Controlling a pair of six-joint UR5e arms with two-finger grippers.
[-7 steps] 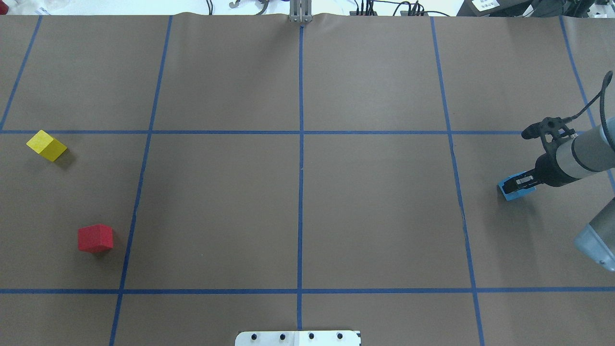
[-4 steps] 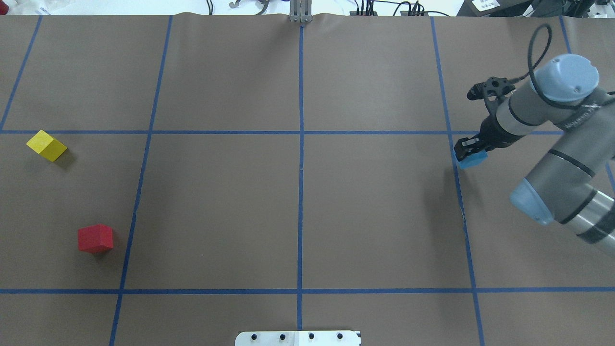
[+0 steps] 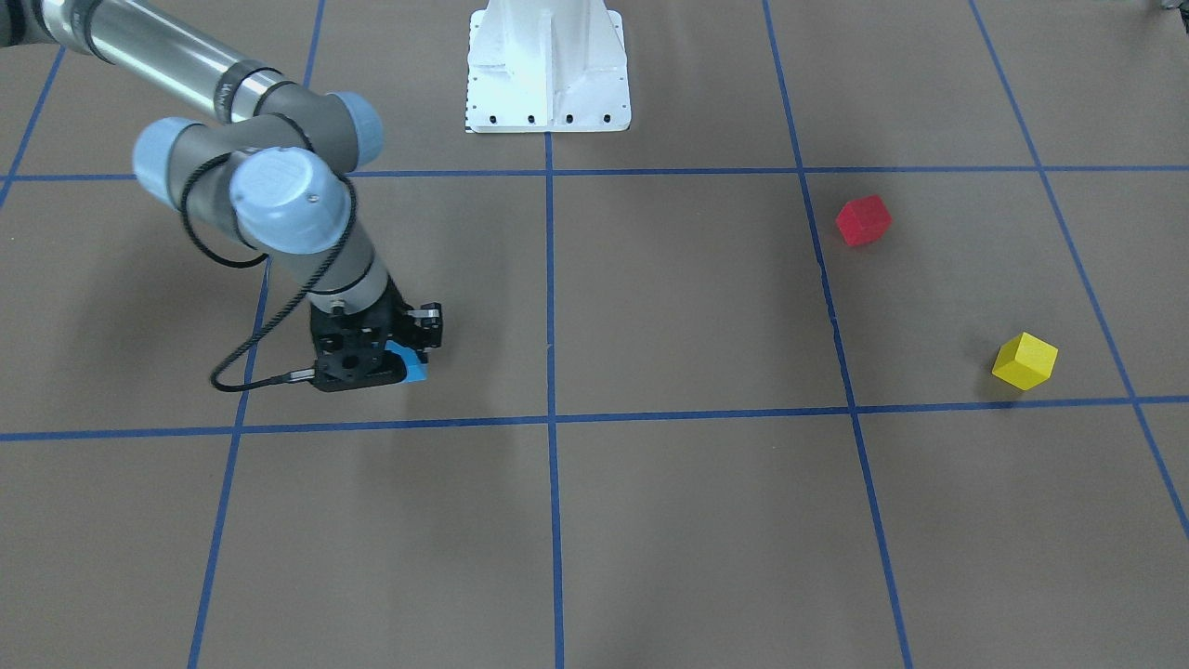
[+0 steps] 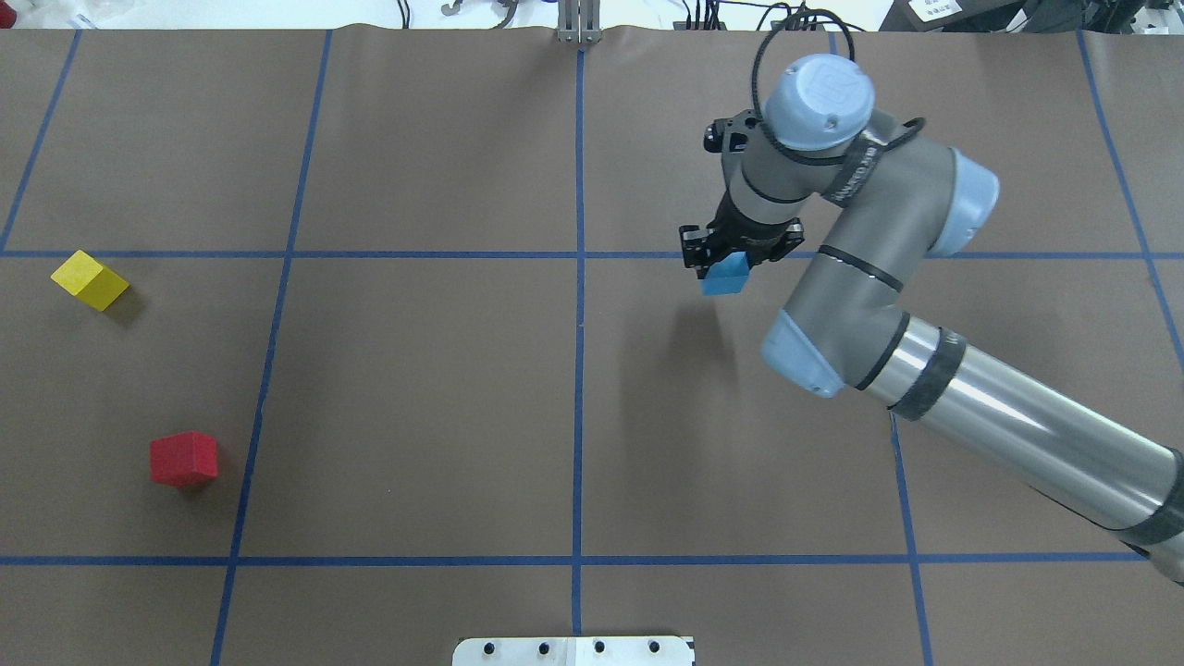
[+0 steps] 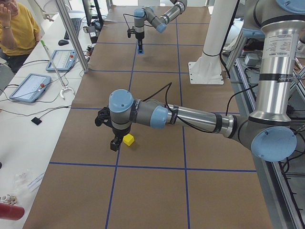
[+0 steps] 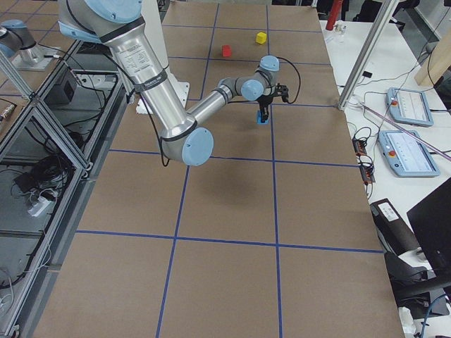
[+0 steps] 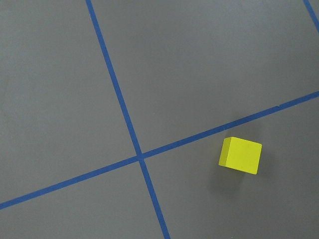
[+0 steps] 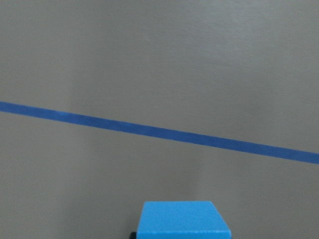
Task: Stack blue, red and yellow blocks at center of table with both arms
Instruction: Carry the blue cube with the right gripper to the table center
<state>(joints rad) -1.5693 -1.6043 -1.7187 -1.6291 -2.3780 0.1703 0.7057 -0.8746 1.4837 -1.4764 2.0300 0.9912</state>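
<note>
One blue block (image 4: 725, 278) is pinched in the right gripper (image 4: 724, 263), far from the red block (image 4: 184, 459); the left gripper (image 5: 115, 144), its state impossible to tell, hangs just beside the yellow block (image 5: 128, 140).

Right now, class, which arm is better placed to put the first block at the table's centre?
Right. The right gripper holds the blue block near the centre line; the red block and yellow block lie far off, ungripped.
</note>
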